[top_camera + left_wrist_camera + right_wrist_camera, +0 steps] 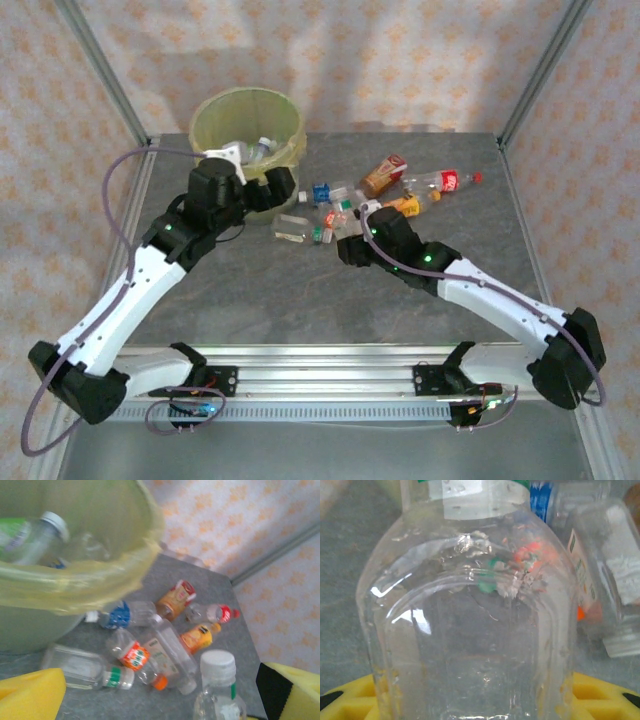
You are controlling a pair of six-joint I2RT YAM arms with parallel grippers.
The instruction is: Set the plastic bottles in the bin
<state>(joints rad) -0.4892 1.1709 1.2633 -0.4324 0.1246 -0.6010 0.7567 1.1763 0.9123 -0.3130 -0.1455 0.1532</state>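
- Done: at least 2 plastic bottles point(35, 537) lie inside the bin point(247, 125).
- Left: about 7 loose bottles point(132, 656) on the worktop point(300, 290).
- Right gripper point(332, 238) jaws clench a clear bottle point(470, 630); left gripper point(262, 193) jaws released beside the bin.

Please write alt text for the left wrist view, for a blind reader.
A bin lined with a yellow-green bag, a white-capped bottle inside, stands at the upper left; beside it, several plastic bottles lie scattered on the grey table. The left end effector is open, its yellow fingers at the bottom corners.
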